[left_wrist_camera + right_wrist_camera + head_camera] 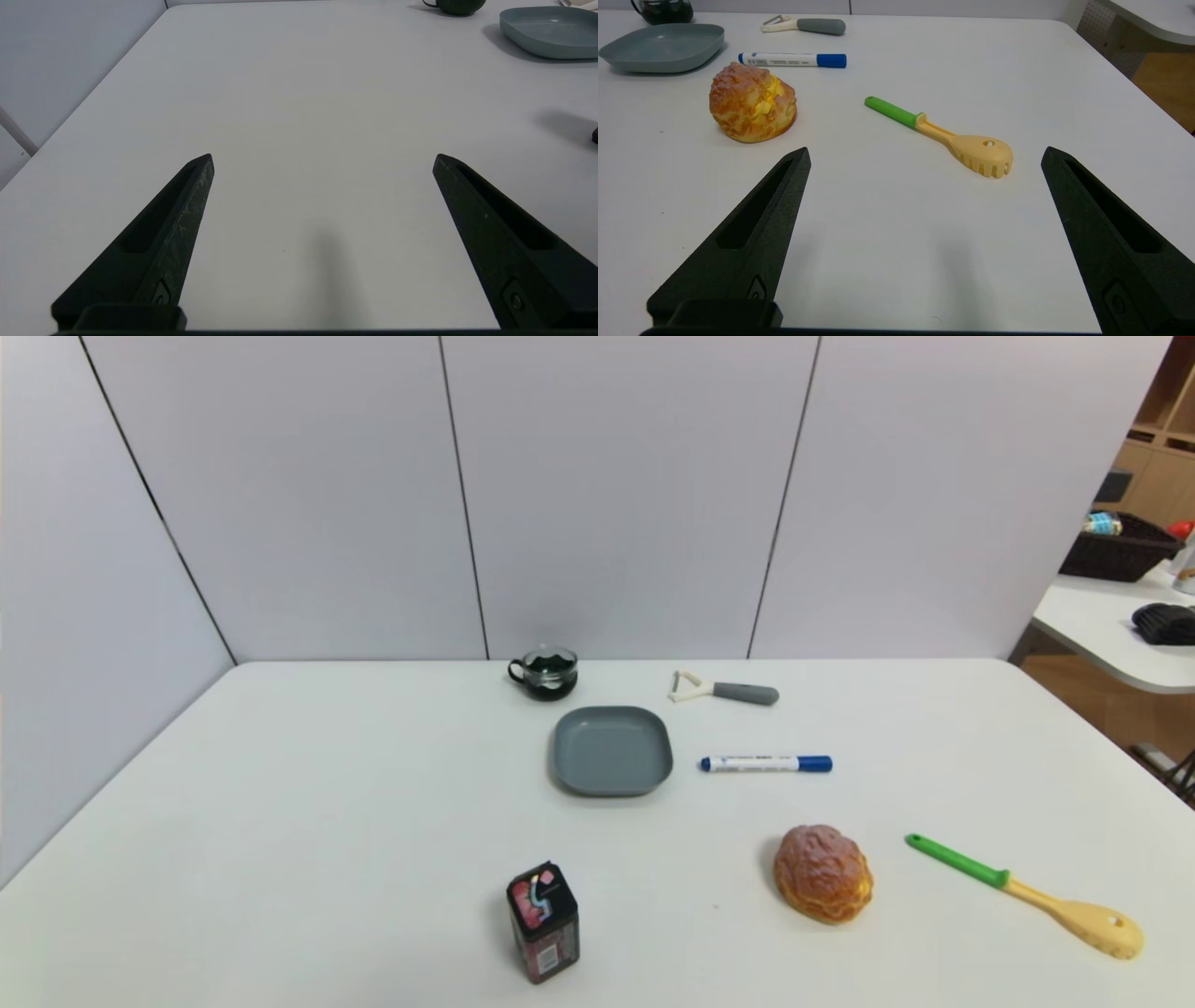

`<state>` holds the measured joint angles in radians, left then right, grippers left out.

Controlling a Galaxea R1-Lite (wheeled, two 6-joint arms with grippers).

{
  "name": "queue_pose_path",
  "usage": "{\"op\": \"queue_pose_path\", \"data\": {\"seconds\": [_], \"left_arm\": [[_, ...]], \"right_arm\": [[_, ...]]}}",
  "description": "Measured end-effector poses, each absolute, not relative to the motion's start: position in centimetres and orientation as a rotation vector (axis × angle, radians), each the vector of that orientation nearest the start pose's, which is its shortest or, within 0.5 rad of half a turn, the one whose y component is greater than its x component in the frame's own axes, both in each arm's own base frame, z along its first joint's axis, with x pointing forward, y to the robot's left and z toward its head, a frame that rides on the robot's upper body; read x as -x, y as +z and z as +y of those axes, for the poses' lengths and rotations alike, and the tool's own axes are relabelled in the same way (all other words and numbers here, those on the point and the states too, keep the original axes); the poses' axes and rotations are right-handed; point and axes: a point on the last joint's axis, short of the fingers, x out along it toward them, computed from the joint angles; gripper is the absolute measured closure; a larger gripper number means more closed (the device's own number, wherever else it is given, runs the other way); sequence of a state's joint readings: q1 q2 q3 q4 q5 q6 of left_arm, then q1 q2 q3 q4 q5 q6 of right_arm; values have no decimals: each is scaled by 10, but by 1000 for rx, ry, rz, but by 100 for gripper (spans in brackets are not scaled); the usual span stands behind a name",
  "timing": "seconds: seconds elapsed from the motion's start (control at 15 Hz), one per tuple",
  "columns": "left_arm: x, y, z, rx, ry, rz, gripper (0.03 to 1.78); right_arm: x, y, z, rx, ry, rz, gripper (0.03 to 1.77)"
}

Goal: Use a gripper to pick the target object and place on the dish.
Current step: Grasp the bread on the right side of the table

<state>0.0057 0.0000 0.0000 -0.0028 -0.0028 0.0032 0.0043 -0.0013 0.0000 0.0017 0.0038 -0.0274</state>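
We're at the start, by our reckoning: nothing's on the dish [613,751] & the bun [822,875] sits on bare desk [317,821], toward its near edge, right of centre, well apart from the near R corner. Dish is nearer the far edge, about mid-desk L to R, w/ the cup [547,673] just beyond it, by that far edge. So all's left to do: reach, grip, lift, carry, set down. R gripper [926,148] is over the near R part of the desk, jaws spread wide, nothing between them; bun's off to one side, so we'd judge the next move is a shift toward the desk's middle, then down around it. L gripper [323,155] is idle over the near L part, also wide open & empty. As for looks, the bun's round & lumpy, crust golden-brown, redder on top, crackled & a bit glossy, w/ yellow filling showing through a split on one side. Looks firm enough to grip, we think, but its rounded sides could roll or slip if we close off-centre. Spoon [1027,894] lies to the bun's R, pen [766,763] beyond it toward the far edge; we'd keep clear of both, esp. the pen, approx. btwn bun & peeler [744,693].
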Motion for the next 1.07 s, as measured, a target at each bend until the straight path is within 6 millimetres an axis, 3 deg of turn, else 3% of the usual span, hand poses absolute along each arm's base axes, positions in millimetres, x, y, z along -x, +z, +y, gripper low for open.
{"op": "queue_pose_path", "data": {"seconds": [0.47, 0.73, 0.87, 1.07], "left_arm": [[23, 76, 0, -3, 3, -3, 12], [23, 76, 0, -3, 3, -3, 12], [23, 76, 0, -3, 2, -3, 12], [23, 76, 0, -3, 2, -3, 12]], "right_arm": [[22, 75, 0, 29, 9, 13, 9], [14, 82, 0, 61, 23, 110, 9], [9, 112, -1, 76, 45, 91, 9], [-9, 202, 0, 80, 61, -39, 9]]}}
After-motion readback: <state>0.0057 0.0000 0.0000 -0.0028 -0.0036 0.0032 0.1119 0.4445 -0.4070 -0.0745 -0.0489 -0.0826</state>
